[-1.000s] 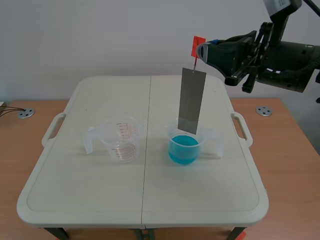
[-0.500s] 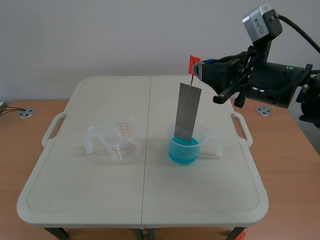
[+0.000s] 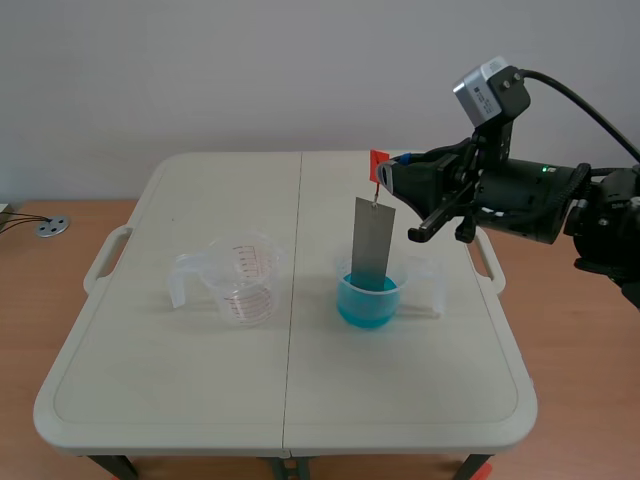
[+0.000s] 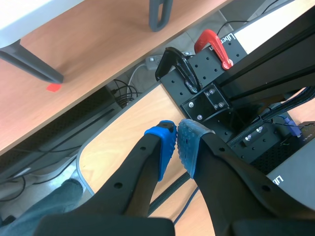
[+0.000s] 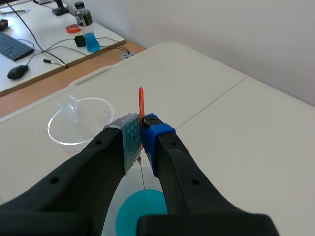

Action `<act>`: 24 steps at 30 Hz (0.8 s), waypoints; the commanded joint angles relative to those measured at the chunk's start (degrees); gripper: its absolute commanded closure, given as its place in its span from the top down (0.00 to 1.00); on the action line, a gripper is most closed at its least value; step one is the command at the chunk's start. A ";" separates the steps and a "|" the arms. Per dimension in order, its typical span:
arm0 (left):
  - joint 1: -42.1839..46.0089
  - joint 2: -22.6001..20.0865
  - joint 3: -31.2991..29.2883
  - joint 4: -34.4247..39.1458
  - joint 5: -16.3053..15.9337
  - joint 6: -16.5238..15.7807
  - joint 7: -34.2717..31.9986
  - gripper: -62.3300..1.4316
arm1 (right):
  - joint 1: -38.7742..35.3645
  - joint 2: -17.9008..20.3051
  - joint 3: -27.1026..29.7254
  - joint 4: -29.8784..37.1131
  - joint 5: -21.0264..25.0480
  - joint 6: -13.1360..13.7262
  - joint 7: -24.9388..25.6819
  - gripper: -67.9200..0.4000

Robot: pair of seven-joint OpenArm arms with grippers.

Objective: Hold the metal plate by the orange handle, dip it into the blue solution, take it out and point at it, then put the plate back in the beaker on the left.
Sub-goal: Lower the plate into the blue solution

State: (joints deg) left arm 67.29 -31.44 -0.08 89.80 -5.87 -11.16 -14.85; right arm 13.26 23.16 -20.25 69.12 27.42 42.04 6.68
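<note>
The white table (image 3: 200, 380) was seen filling the middle and lower frame. The right gripper (image 3: 388, 178) was held at the upper right. The left gripper (image 4: 176, 147) was pressed together on nothing. The metal plate (image 3: 372, 240) was hung upright just right of centre, its lower end inside the beaker of blue solution (image 3: 368, 302). The empty beaker (image 3: 243, 282) was set left of centre, well apart. The orange handle (image 3: 379, 163) was pinched by the right gripper.
</note>
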 commanded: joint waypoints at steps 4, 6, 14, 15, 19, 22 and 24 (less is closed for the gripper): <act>0.15 0.13 -0.24 0.57 -0.28 -0.17 -0.59 0.13 | 0.50 0.02 -0.48 0.39 -0.42 0.68 1.77 0.02; 0.15 0.13 -0.24 0.57 -0.28 -0.17 -0.59 0.13 | 0.04 0.02 -0.83 0.39 -1.68 0.68 2.80 0.02; 0.15 0.13 -0.24 0.57 -0.28 -0.17 -0.61 0.13 | -2.69 0.02 -1.20 0.33 -7.65 0.68 6.51 0.02; 0.15 0.13 -0.24 0.57 -0.28 -0.17 -0.59 0.13 | -2.91 0.02 -1.20 0.33 -8.00 0.68 6.82 0.02; 0.15 0.13 -0.24 0.57 -0.28 -0.17 -0.59 0.13 | -3.30 0.02 -1.20 0.33 -9.09 0.68 6.80 0.02; 0.15 0.13 -0.24 0.57 -0.28 -0.17 -0.59 0.13 | -3.41 0.04 -1.20 0.33 -9.25 0.68 6.82 0.02; 0.15 0.13 -0.24 0.57 -0.28 -0.17 -0.59 0.13 | -3.41 0.04 -1.20 0.33 -9.25 0.68 6.91 0.02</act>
State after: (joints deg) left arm 67.29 -31.44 -0.08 89.80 -5.87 -11.16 -14.85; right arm 9.47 23.16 -21.50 68.84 18.20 42.06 13.47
